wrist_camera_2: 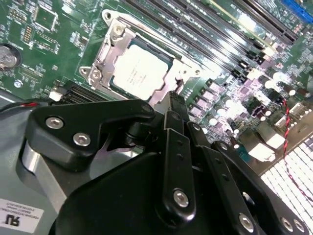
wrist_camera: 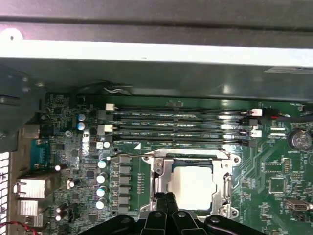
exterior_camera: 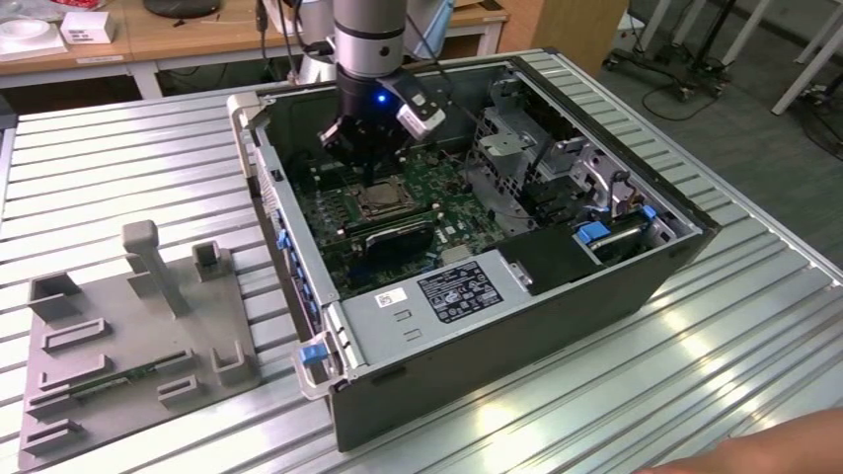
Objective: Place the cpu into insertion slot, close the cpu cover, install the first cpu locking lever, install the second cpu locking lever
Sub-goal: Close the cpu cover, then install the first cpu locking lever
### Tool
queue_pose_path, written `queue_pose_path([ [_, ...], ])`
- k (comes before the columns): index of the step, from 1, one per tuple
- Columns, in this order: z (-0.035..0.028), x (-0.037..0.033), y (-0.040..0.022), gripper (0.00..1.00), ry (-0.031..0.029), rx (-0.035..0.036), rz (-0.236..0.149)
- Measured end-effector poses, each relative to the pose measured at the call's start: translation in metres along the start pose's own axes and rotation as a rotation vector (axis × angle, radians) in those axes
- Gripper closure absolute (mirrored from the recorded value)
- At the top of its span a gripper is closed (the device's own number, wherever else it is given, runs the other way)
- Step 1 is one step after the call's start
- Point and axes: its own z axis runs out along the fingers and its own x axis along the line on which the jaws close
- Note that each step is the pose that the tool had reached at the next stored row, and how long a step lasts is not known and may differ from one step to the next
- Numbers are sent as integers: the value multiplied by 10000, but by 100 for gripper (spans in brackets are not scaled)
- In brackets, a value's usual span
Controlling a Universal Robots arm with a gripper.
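Item: cpu point(wrist_camera: 191, 188), silver-grey square, seated flat in the insertion slot point(wrist_camera: 234, 159) on the green motherboard point(wrist_camera: 274, 166)

Cpu cover point(wrist_camera_2: 108, 61): steel frame, lying down over the slot, the chip's top showing through its window

Locking lever point(wrist_camera: 132, 155): thin wire along the slot's side that faces the memory slots point(wrist_camera: 181, 125); whether it is latched cannot be told

Gripper point(wrist_camera: 166, 201): black, fingers drawn together with no gap between the tips. It is poised at the slot's edge on the side by the capacitors; contact with the frame cannot be told

Capacitors point(wrist_camera: 101, 178): a row of small silver cans just beside the slot

Coin battery point(wrist_camera: 298, 139): on the board, near the slot's far corner

Computer case point(exterior_camera: 435, 346): open-sided, lying flat, enclosing the slot and board

Slatted metal table point(exterior_camera: 132, 158): under the case

Grey fixture tray point(exterior_camera: 132, 346): on the table, well apart from the slot, towards the exterior view's left
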Motion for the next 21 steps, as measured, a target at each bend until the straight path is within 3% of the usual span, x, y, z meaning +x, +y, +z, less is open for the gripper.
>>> queue_pose_path([
  [9,5,-181,12,89,0,29,-1],
  [13,15,-202,16,89,-12,51,1],
  [14,22,-202,15,89,-58,53,0],
  [17,32,-200,15,89,-290,50,-4],
  [21,33,-200,15,89,-382,53,-6],
])
